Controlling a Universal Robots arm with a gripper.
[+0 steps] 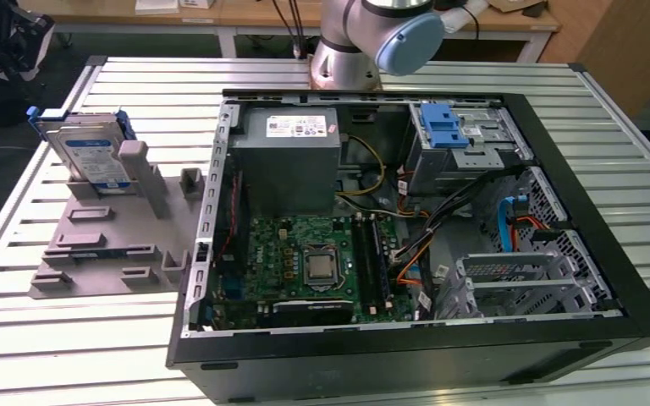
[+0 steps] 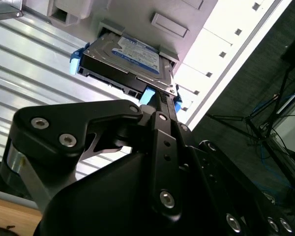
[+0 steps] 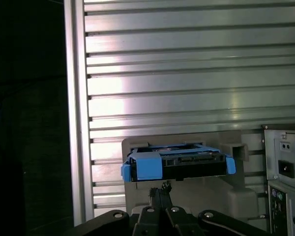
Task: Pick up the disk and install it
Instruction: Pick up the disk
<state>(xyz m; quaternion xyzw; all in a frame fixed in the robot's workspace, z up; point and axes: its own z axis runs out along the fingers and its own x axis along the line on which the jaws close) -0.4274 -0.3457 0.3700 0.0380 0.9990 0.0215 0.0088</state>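
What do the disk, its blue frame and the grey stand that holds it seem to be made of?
The disk: likely metal; silvery body with a slight sheen, and a paper-like label on top.
The blue frame: probably plastic; uniform colour, matte, moulded edges.
The grey stand: plastic, perhaps printed; dull, even grey, blocky shapes.

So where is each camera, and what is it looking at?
Exterior view: off the arm, up high, looking down on the table, the open computer case and the disk standing in the grey fixture; the lower part of the arm shows.
First wrist view: on the arm, facing an edge of the disk; the gripper shows.
Second wrist view: on the arm, facing the label on the disk; the gripper shows.
Both wrist views share disk and gripper.
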